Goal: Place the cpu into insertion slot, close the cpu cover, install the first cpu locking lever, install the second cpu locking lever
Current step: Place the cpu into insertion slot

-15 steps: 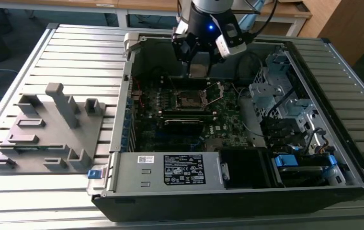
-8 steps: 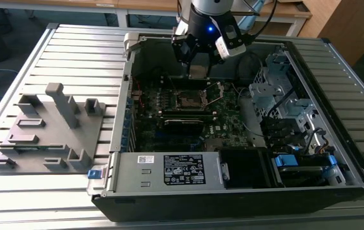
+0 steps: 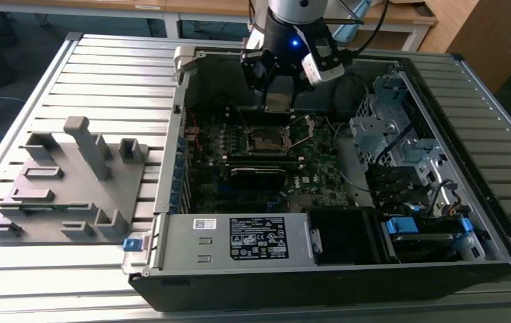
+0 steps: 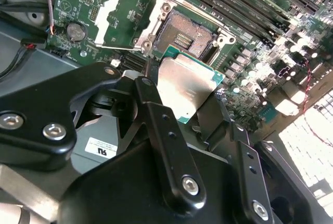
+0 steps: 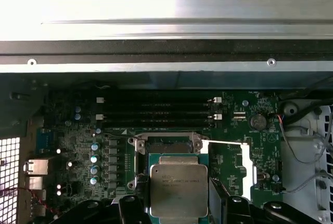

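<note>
On the exterior view's left a grey fixture plate (image 3: 58, 182) lies on the slatted table (image 3: 22, 81), well apart from the work. Next over is the open computer case (image 3: 237, 282) w/ the green motherboard (image 3: 319, 192) inside. Near the board's middle the insertion slot (image 4: 187, 36) sits bare, and the cpu cover (image 4: 125, 18) is flipped open beside it, hinged at the slot's edge. The gripper (image 3: 278, 99) hangs over this spot w/ its jaws pinching the cpu (image 4: 190, 86) by two opposite edges. The chip is held metal top up above the board, close to the slot but not yet seated. On the exterior view's right is the metal drive cage (image 3: 390, 128). Handling, as a judgement: the cpu looks light, stiff and thin, w/ a smooth top that could slip. The contact side and the slot's pins are prob. fragile, so the edges are the place to hold it — approx. where the fingers (image 4: 161, 130) sit now. Count: one cpu, one slot, one cover, one gripper w/ two fingers — no. of locking levers can't be told.
</note>
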### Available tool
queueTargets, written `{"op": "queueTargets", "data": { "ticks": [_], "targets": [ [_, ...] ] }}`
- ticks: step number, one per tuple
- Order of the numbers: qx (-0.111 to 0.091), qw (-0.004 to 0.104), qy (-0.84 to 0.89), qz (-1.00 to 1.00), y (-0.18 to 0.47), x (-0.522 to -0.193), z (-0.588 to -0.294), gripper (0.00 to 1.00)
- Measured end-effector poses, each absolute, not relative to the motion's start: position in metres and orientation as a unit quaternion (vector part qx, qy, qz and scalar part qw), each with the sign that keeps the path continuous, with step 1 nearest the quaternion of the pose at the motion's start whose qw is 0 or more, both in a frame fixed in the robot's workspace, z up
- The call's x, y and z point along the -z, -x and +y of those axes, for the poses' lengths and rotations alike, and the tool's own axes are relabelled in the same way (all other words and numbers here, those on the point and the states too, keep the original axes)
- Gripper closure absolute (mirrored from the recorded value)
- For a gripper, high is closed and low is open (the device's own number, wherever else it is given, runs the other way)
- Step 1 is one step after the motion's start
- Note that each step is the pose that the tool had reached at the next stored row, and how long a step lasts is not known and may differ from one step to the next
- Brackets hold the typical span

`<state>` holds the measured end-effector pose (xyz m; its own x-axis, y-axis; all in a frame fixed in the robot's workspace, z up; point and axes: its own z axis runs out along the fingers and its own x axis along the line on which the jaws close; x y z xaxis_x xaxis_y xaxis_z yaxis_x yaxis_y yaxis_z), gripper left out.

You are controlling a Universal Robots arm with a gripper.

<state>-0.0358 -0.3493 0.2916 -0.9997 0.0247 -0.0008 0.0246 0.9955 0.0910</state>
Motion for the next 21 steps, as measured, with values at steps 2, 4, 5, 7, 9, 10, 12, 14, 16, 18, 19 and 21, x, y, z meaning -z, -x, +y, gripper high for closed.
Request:
{"op": "queueTargets", "data": {
  "ticks": [2, 4, 5, 7, 9, 10, 12, 14, 16, 18, 19, 21],
  "targets": [
    [-0.045, 0.001, -0.012, 0.999, 0.0358, -0.2916, -0.3493, 0.46],
    [-0.046, 0.001, -0.012, 0.999, 0.0359, -0.2907, -0.3493, 0.46],
    [-0.046, 0.001, -0.012, 0.999, 0.0361, -0.29, -0.3493, 0.46],
    [-0.046, 0.001, -0.012, 0.999, 0.0367, -0.2877, -0.3493, 0.46],
    [-0.046, 0.001, -0.012, 0.999, 0.0367, -0.2868, -0.3493, 0.46],
    [-0.046, 0.001, -0.012, 0.999, 0.0368, -0.2868, -0.3493, 0.46],
    [-0.046, 0.001, -0.012, 0.999, 0.0368, -0.2867, -0.3493, 0.46],
    [-0.046, 0.001, -0.012, 0.999, 0.0368, -0.2866, -0.3493, 0.46],
    [-0.046, 0.001, -0.012, 0.999, 0.0368, -0.2861, -0.3492, 0.46],
    [-0.046, 0.001, -0.012, 0.999, 0.0369, -0.2854, -0.3493, 0.46],
    [-0.046, 0.001, -0.012, 0.999, 0.0369, -0.2853, -0.3493, 0.46],
    [-0.045, 0.001, -0.012, 0.999, 0.0369, -0.2853, -0.3493, 0.46]
  ]
}}
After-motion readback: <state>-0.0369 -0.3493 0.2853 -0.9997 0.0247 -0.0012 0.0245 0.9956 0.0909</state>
